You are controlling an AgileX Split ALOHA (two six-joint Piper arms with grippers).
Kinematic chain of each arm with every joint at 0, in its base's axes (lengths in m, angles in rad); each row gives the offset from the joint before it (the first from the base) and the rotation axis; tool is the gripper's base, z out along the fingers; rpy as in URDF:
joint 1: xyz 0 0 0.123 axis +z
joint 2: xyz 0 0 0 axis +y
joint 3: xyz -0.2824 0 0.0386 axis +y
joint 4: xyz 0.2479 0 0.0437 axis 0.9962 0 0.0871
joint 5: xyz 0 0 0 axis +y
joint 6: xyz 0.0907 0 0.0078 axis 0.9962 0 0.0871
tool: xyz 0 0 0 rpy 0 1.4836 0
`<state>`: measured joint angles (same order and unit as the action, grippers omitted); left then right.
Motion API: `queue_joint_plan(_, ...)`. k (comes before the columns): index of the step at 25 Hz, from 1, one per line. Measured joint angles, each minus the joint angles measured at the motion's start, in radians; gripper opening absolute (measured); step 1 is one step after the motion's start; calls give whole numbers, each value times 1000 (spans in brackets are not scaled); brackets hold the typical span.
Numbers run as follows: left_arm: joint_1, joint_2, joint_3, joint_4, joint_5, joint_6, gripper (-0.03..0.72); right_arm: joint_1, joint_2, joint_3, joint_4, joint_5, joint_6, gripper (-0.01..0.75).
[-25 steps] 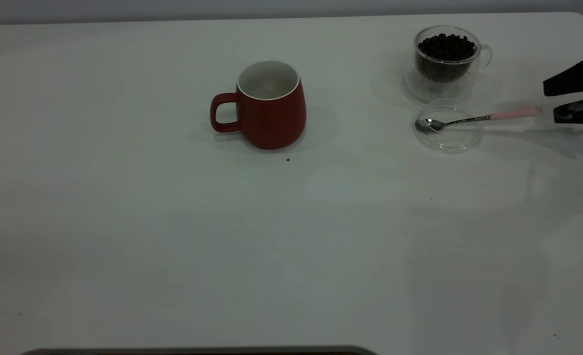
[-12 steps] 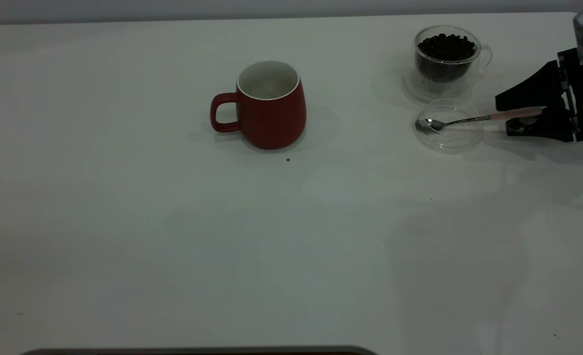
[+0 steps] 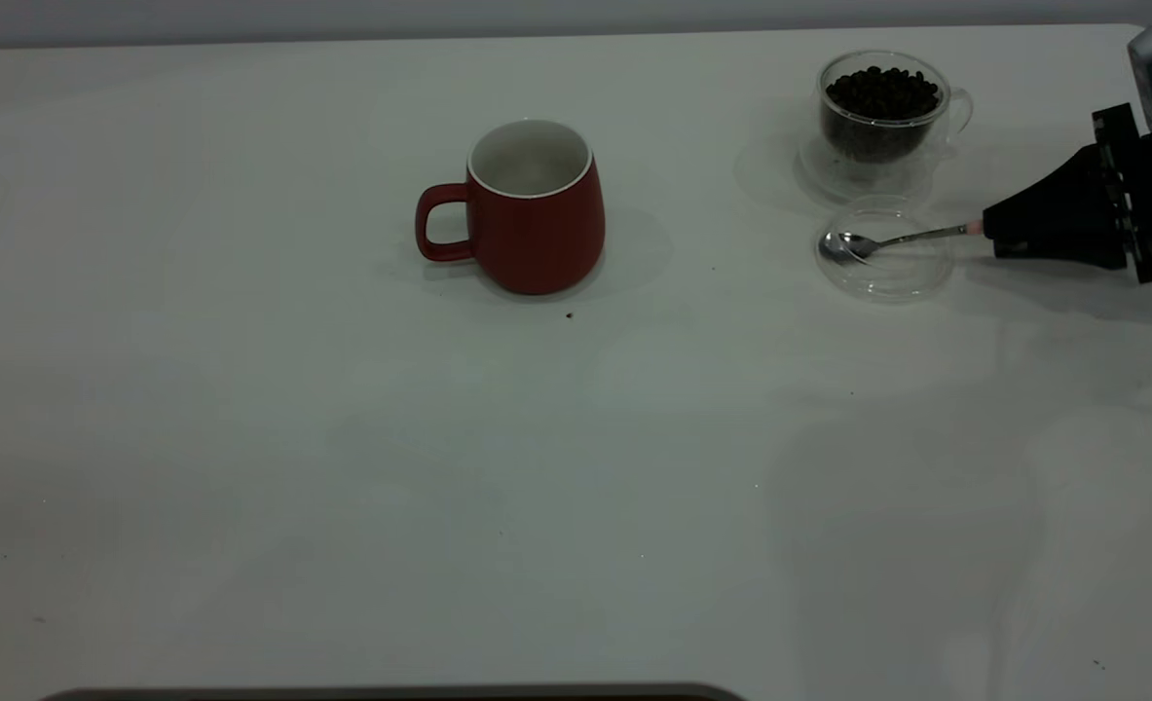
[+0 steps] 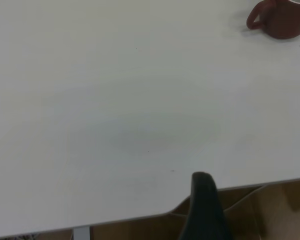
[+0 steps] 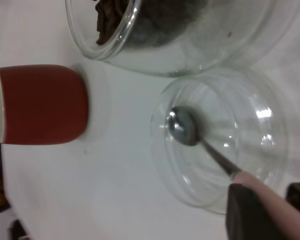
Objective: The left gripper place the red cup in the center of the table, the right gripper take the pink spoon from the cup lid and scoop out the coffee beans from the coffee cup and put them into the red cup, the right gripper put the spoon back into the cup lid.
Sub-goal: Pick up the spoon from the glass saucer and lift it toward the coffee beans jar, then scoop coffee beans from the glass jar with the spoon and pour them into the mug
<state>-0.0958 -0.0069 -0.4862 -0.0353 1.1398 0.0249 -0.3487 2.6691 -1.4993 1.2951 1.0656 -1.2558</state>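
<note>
- Since the earlier frames, the right pincer [image 3: 992, 232] has advanced from the right edge of the exterior view and its fingers now stand closed over the pink handle of the pink spoon [image 3: 887, 240]; the cups and lid have not shifted.
- Right pincer: at the right edge of the exterior frame, level with the lid, fingers clamped on the spoon handle so that only a sliver of pink shows at their tips.
- Pink spoon [image 5: 200, 140]: silver bowl rests inside the cup lid [image 3: 885, 248]; stem runs rightward over the lid rim to the pincer.
- Cup lid [image 5: 260, 95]: lies flat on the table [image 3: 342, 467], just in front of the coffee cup [image 3: 882, 112].
- Coffee cup: upper right of the exterior frame, upright, filled with the coffee beans [image 3: 882, 92].
- Red cup [image 3: 527, 209]: upright at upper centre of the exterior frame, handle pointing left, well apart from the lid.
- Left pincer [image 4: 204, 210]: beyond the table edge in the left wrist view, far from the red cup [image 4: 280, 17]; its opening cannot be told.
</note>
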Motion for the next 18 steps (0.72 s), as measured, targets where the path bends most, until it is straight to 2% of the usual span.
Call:
queue_joint_plan(1,0,0,0,0,0,0,587,0,-1,0,3,12,0,88)
queue_joint_plan(6,0,0,0,0,0,0,587,-15,-1,-2,1,32,0,95)
queue_joint_plan(12,0,0,0,0,0,0,587,-86,-69,-2,-35,68,13,95)
queue_joint_plan(18,0,0,0,0,0,0,587,-53,-233,-2,-116,86,65,95)
